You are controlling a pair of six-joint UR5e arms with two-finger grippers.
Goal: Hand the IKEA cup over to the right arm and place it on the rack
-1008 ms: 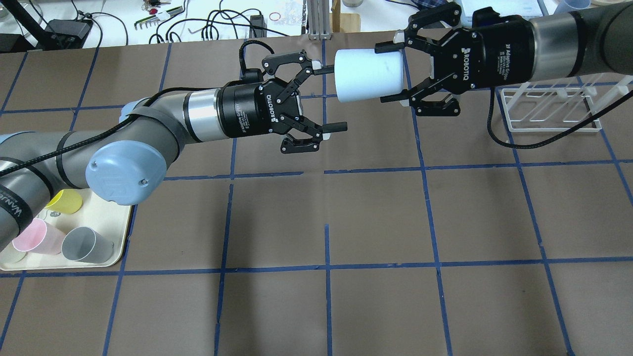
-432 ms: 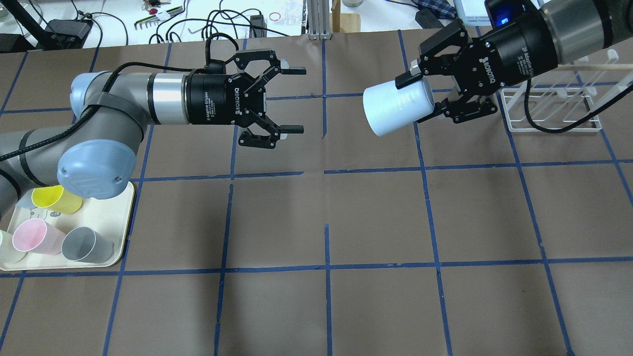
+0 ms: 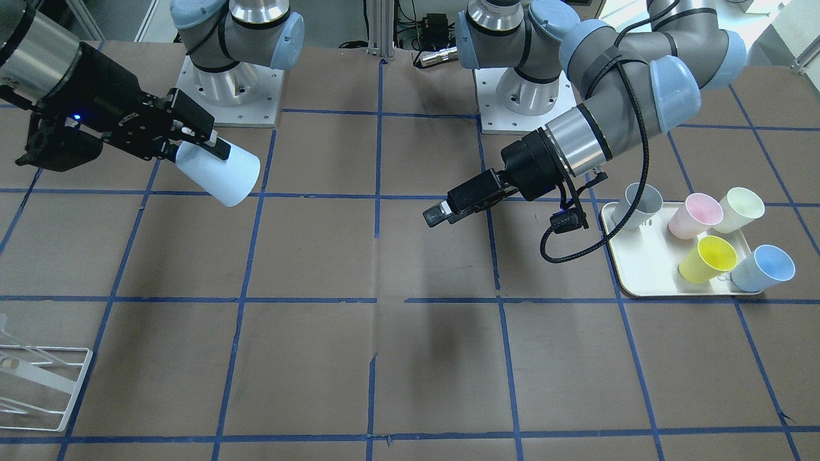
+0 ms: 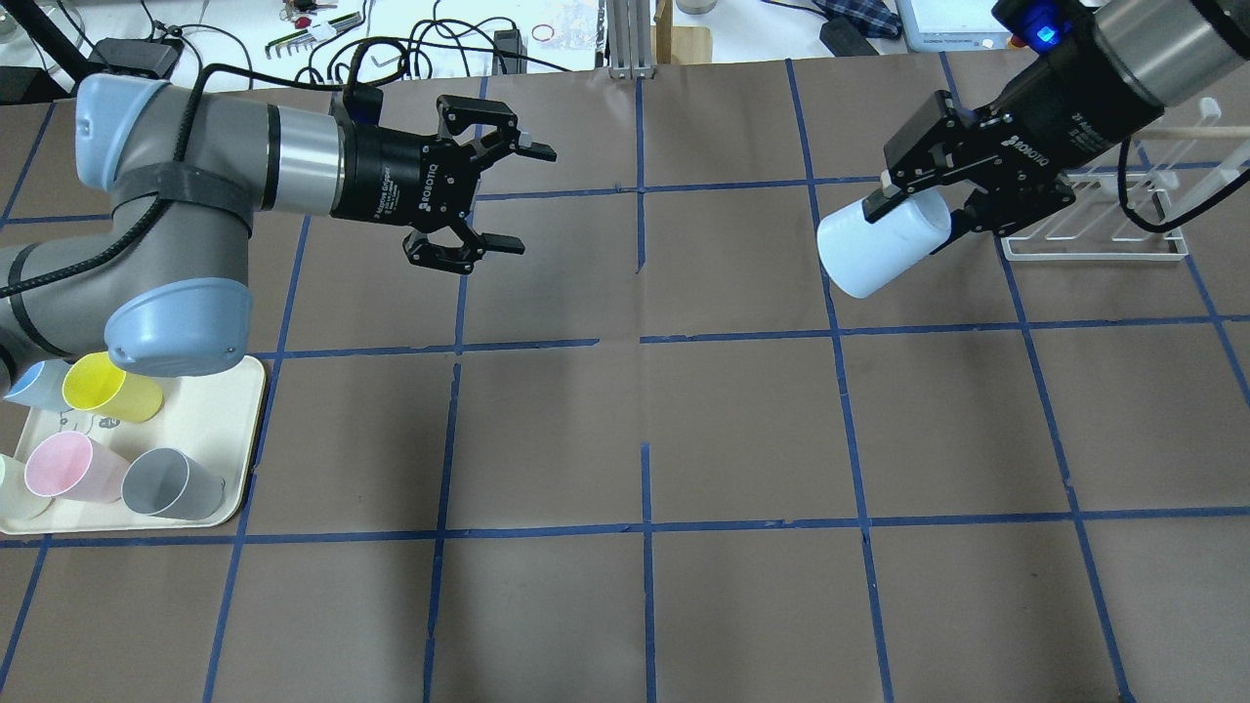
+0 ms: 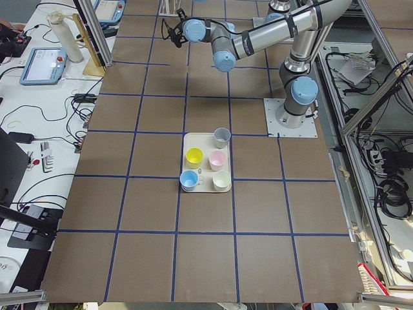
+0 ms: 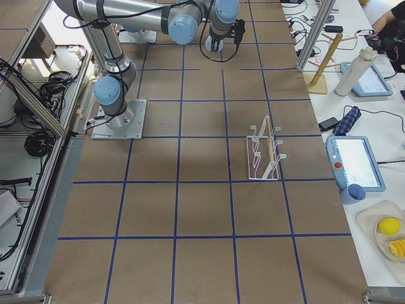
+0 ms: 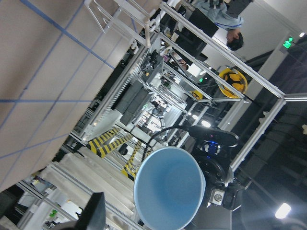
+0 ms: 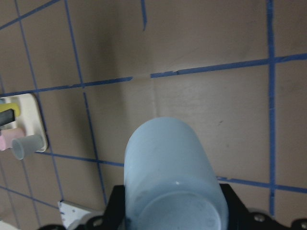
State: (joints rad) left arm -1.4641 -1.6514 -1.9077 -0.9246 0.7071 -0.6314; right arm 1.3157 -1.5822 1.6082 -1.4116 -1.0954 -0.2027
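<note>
The IKEA cup (image 4: 872,256), a pale light-blue tumbler, is in the air, tilted with its mouth pointing away from my right gripper (image 4: 913,217). That gripper is shut on the cup's base end. The cup also shows in the front view (image 3: 221,174), the right wrist view (image 8: 170,167) and, mouth-on, the left wrist view (image 7: 168,187). My left gripper (image 4: 528,199) is open and empty, far left of the cup. The white wire rack (image 4: 1094,250) stands on the table just beyond my right gripper; it also shows in the front view (image 3: 48,384).
A cream tray (image 4: 244,439) at the near left holds a yellow cup (image 4: 112,392), a pink cup (image 4: 66,467), a grey cup (image 4: 171,483) and a second light-blue cup (image 3: 765,267). Cables and tools (image 4: 391,39) lie on the bench beyond the table's far edge.
My left gripper has drawn back to the left, open, away from the cup. My right gripper has carried the cup to the right toward the rack and tilted it.
</note>
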